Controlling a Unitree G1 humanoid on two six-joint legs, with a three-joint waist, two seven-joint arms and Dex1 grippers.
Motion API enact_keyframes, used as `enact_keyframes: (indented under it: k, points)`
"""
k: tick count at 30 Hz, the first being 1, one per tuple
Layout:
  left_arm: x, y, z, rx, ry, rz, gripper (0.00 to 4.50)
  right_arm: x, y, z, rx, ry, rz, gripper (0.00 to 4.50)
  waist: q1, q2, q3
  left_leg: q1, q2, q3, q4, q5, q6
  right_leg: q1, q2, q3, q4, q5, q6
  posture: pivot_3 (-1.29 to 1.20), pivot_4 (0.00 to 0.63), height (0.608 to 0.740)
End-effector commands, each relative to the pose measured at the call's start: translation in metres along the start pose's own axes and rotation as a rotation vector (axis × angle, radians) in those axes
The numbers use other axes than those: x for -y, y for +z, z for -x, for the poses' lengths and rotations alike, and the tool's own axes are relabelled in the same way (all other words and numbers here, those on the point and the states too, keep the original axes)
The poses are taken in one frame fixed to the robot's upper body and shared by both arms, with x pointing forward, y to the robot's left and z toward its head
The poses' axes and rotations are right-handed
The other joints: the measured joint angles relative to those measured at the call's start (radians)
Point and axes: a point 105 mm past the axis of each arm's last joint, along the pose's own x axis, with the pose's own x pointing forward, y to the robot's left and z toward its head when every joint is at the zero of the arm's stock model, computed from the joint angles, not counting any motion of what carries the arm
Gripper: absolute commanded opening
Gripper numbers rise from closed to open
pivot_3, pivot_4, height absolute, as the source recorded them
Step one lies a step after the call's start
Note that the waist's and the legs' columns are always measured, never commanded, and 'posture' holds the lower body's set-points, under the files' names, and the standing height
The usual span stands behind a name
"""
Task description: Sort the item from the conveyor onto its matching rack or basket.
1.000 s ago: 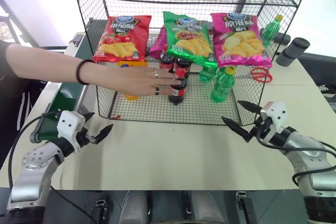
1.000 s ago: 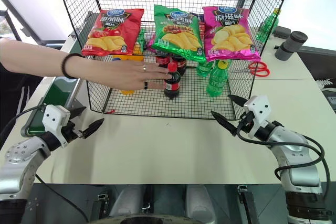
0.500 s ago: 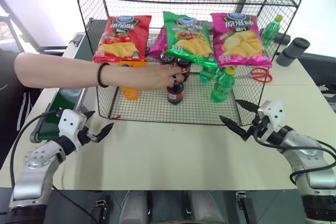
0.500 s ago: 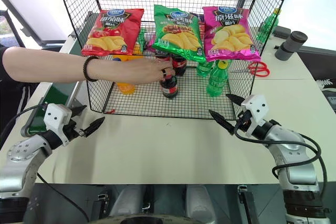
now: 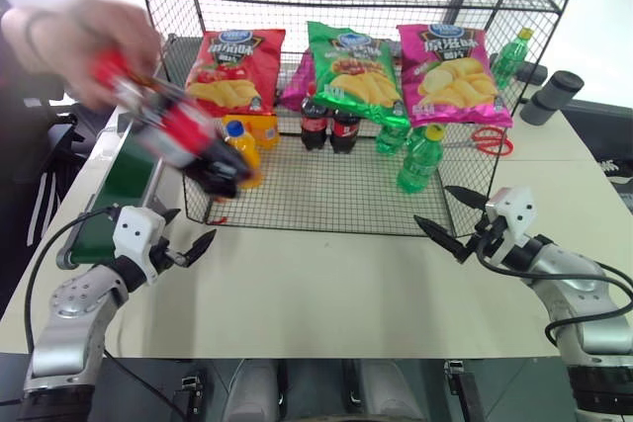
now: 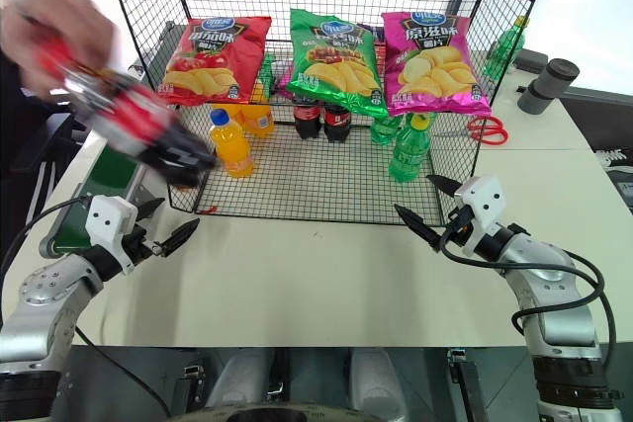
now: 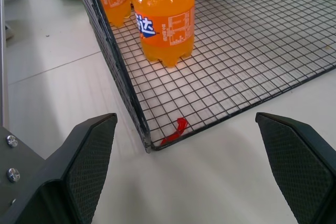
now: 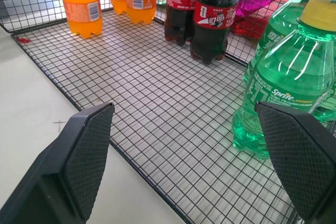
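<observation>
Cola bottle (image 5: pixel 173 135), lifted from the rack (image 5: pixel 465 160) by a person's hand (image 5: pixel 84 42), now blurred above the conveyor (image 5: pixel 124 180) at ten o'clock, sorting not begun; rack floor: two colas, three orange sodas; left end effector (image 5: pixel 188 249) and right end effector (image 5: pixel 450 219) both spread, empty.

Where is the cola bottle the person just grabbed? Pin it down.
In the left eye view, the cola bottle is in the air in a person's hand, on the robot's left, above the conveyor and beside the rack's left edge.
</observation>
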Motion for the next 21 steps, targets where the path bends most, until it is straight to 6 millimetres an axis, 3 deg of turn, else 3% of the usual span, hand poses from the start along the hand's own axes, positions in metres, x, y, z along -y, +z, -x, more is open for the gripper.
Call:
enact_keyframes:
  k: [1,14,19,21]
  points:
    - [-0.002,0.009,0.004,0.031,0.021,-0.018,4.50,0.000,0.010,0.002,0.026,0.002,0.029,4.46,-0.001,0.000,0.000,0.000,0.000,0.000,0.000,0.000,0.000,0.000,0.000,0.000,0.000,0.000,0.000,0.00,0.150,0.740]
    - [-0.015,0.020,0.016,0.096,0.115,0.025,4.50,0.001,0.019,-0.013,0.056,0.008,0.027,4.46,0.000,0.000,0.000,0.000,0.000,0.000,0.000,0.000,0.000,0.000,0.000,0.000,0.001,0.000,0.000,0.00,0.150,0.740]
    - [-0.028,0.026,0.019,0.144,0.191,0.027,4.50,0.001,0.021,-0.016,0.075,-0.005,-0.003,4.46,0.002,0.000,0.000,0.000,0.000,0.000,0.000,0.000,0.000,0.000,0.000,0.000,0.000,0.000,0.000,0.00,0.150,0.740]
    - [-0.044,0.027,0.023,0.175,0.274,0.055,4.50,0.003,0.024,-0.018,0.089,-0.025,0.008,4.46,0.001,0.000,0.000,0.000,0.000,0.000,0.001,0.000,0.000,0.000,0.000,0.000,0.000,0.000,0.000,0.00,0.150,0.740]
